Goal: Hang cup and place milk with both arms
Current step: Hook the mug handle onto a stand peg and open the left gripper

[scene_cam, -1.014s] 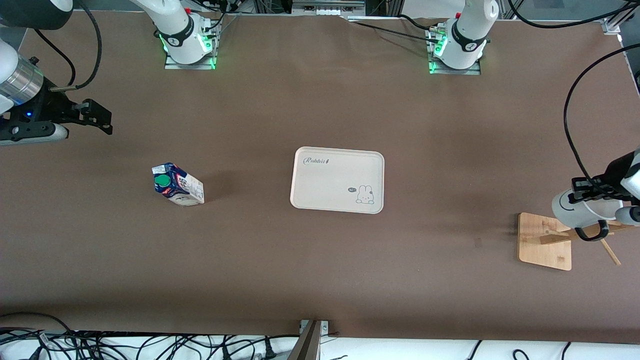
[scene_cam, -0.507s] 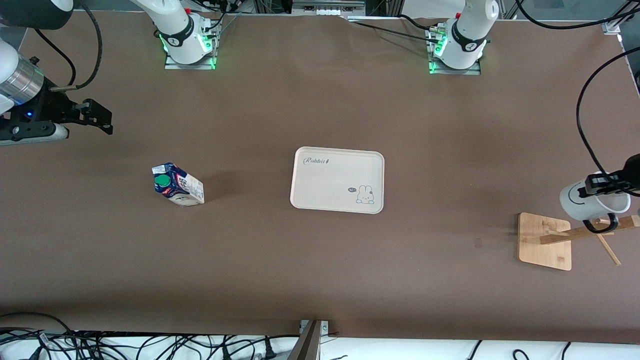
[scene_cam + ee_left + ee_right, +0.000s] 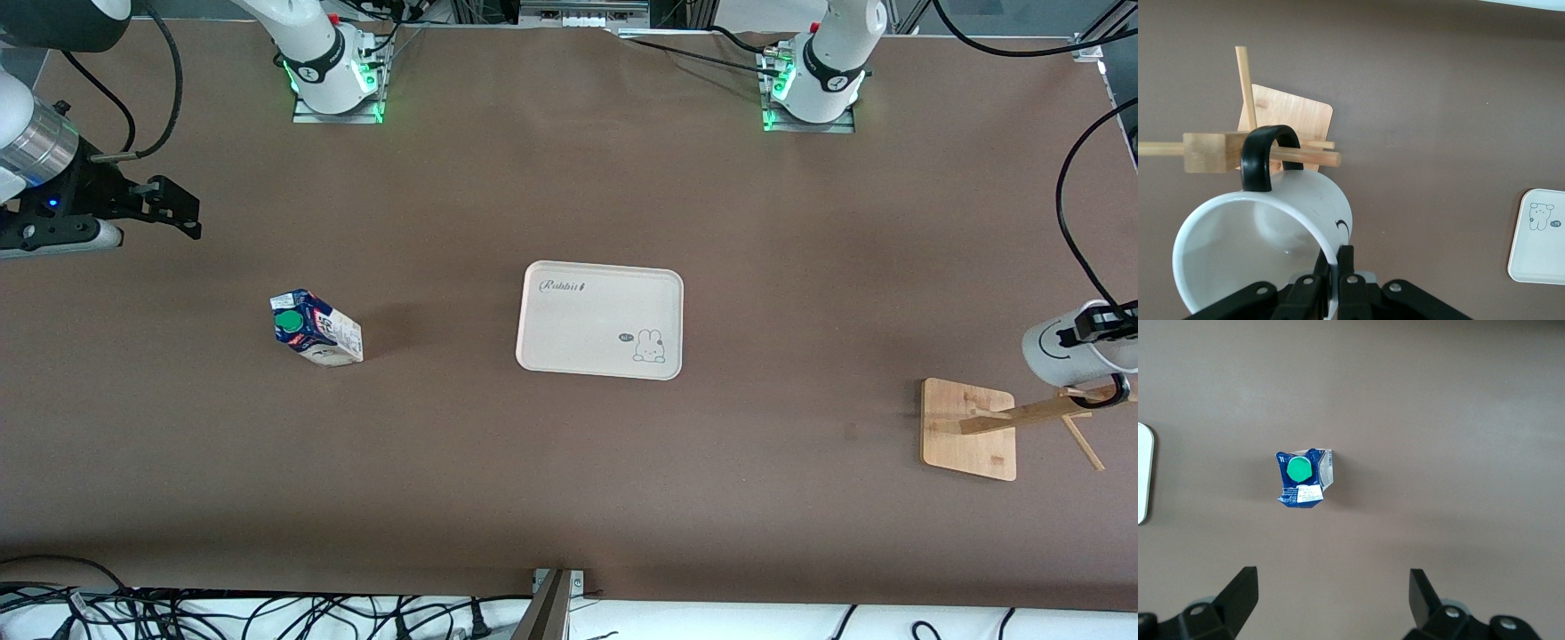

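The cup [image 3: 1058, 348], white with a black smiley, hangs tilted in my left gripper [image 3: 1102, 325] over the wooden rack [image 3: 969, 428] at the left arm's end of the table. In the left wrist view my left gripper [image 3: 1336, 270] is shut on the cup's wall [image 3: 1251, 257]. The black handle [image 3: 1263, 155] loops round the rack's peg [image 3: 1313, 157]. The milk [image 3: 316, 329] stands on the table toward the right arm's end and shows from above in the right wrist view [image 3: 1303, 479]. My right gripper [image 3: 180, 210] is open and empty, waiting over bare table there [image 3: 1331, 590].
A cream tray [image 3: 600, 354] with a rabbit drawing lies at the table's middle; its edge shows in both wrist views [image 3: 1521, 260] [image 3: 1143, 473]. The rack's base [image 3: 1291, 115] lies flat with thin pegs sticking out. Cables run along the table's near edge.
My left gripper has carried the cup along the peg toward the left arm's end of the table, farther from the rack's base. The right arm and the milk have not moved.
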Robot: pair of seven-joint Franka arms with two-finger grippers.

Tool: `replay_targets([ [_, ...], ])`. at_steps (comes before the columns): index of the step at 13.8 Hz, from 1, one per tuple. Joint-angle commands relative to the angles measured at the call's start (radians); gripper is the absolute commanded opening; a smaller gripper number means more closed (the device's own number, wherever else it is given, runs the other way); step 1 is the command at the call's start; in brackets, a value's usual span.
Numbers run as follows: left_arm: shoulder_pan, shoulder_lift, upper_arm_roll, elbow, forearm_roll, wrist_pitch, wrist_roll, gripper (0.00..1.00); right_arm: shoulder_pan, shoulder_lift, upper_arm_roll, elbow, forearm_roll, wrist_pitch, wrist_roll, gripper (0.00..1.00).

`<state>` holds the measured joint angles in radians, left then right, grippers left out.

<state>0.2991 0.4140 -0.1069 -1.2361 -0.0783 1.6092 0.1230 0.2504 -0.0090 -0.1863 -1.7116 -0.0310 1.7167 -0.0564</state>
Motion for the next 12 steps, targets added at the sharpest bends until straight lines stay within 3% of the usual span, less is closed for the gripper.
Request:
replay_targets([
  [1, 0.015, -0.008, -0.008, -0.008, -0.069, -0.038, 0.011, 1.0, 0.0, -0.002, 0.004, 0.015, -0.009, -0.008, 0.003, 1.0],
  [12, -0.003, -0.033, -0.02, -0.006, -0.071, -0.089, 0.006, 1.0, 0.0, 0.001, 0.001, 0.015, -0.013, 0.004, 0.003, 1.0],
])
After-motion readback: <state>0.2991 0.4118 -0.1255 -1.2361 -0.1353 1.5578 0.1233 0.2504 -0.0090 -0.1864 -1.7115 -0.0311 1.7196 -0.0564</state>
